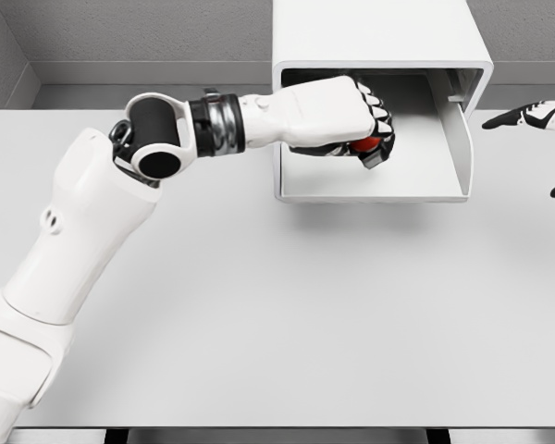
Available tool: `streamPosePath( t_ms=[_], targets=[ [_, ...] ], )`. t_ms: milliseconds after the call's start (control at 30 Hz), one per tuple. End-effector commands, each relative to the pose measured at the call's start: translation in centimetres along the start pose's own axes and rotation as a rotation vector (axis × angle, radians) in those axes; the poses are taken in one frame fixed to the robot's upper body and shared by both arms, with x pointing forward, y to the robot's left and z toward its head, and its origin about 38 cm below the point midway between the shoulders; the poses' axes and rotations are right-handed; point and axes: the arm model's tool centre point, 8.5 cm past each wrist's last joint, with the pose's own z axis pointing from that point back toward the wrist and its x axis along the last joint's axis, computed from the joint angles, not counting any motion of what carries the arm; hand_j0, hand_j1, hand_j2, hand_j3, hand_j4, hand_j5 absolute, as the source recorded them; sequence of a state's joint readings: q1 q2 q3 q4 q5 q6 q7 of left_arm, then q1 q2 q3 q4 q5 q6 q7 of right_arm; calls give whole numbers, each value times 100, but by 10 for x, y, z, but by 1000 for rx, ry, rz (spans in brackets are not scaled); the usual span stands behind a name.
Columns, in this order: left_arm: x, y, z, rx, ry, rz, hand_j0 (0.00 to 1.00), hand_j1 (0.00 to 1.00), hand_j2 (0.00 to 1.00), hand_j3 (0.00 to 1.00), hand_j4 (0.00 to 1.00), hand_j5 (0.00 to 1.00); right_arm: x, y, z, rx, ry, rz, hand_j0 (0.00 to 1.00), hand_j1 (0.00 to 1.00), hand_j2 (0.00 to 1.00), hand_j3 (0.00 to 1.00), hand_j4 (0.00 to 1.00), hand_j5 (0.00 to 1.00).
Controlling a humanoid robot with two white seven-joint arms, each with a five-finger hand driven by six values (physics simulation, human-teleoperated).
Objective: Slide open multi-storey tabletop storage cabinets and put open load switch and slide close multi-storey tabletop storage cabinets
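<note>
white table (259, 324); left hand (351, 120) grips red switch (365, 144) in open drawer (370, 180); right hand (541, 116) spread.

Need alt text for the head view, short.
The left hand reaches into the open drawer of a white cabinet, curled round a red object. The right hand shows at the right edge, over the table.

White table (259, 324), storage cabinet (375, 42) standing on it
</note>
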State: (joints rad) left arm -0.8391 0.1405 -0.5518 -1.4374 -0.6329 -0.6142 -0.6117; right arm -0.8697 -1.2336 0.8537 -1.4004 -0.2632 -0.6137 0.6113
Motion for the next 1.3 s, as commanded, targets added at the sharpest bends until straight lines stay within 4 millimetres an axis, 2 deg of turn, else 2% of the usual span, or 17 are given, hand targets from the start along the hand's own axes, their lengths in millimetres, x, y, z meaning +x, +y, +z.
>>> streamPosePath(
  t_ms=[0, 233, 267, 367, 433, 667, 800, 967, 1067, 1133, 1167, 1267],
  targets=[
    [-2, -3, -4, -12, 13, -3, 50, 50, 50, 50, 50, 50, 0, -1, 1, -6, 0, -4, 100, 100, 100, 100, 100, 100],
    [-1, -9, -16, -25, 19, 5, 51, 51, 51, 51, 51, 51, 0, -1, 1, -5, 0, -5, 100, 100, 100, 100, 100, 100],
    [-1, -8, -16, -23, 21, 5, 54, 54, 54, 54, 54, 54, 0, -2, 1, -7, 0, -4, 100, 100, 100, 100, 100, 100],
    [-1, -7, -15, -18, 21, 3, 73, 73, 73, 73, 73, 73, 0, -2, 1, -7, 0, -4, 100, 100, 100, 100, 100, 100],
    [-2, -7, -14, -18, 23, 2, 77, 77, 77, 77, 77, 77, 0, -2, 2, -7, 2, -3, 100, 100, 100, 100, 100, 100],
    [-1, -5, -14, -16, 21, -2, 80, 80, 80, 80, 80, 80, 0, -2, 2, -6, 2, -2, 100, 100, 100, 100, 100, 100],
    [-1, -6, -14, -17, 22, -2, 92, 92, 92, 92, 92, 92, 0, -3, 3, -10, 4, 0, 100, 100, 100, 100, 100, 100],
    [8, 12, -9, 26, -8, -33, 95, 95, 95, 95, 95, 95, 0, -3, 3, -10, 6, 0, 100, 100, 100, 100, 100, 100],
    [18, 33, 17, 83, -55, -55, 95, 95, 95, 95, 95, 95, 0, -3, 3, -10, 5, 0, 100, 100, 100, 100, 100, 100],
    [19, 44, 51, 109, -84, -41, 95, 95, 95, 95, 95, 95, 0, -3, 3, -9, 4, 1, 100, 100, 100, 100, 100, 100],
    [17, 48, 72, 120, -98, -12, 100, 100, 100, 100, 100, 100, 1, -4, 3, -11, 4, 2, 100, 100, 100, 100, 100, 100],
    [2, 57, 186, 99, -64, 173, 100, 100, 100, 100, 100, 100, 8, -2, -3, -1, -22, 9, 100, 100, 100, 100, 100, 100]
  ],
)
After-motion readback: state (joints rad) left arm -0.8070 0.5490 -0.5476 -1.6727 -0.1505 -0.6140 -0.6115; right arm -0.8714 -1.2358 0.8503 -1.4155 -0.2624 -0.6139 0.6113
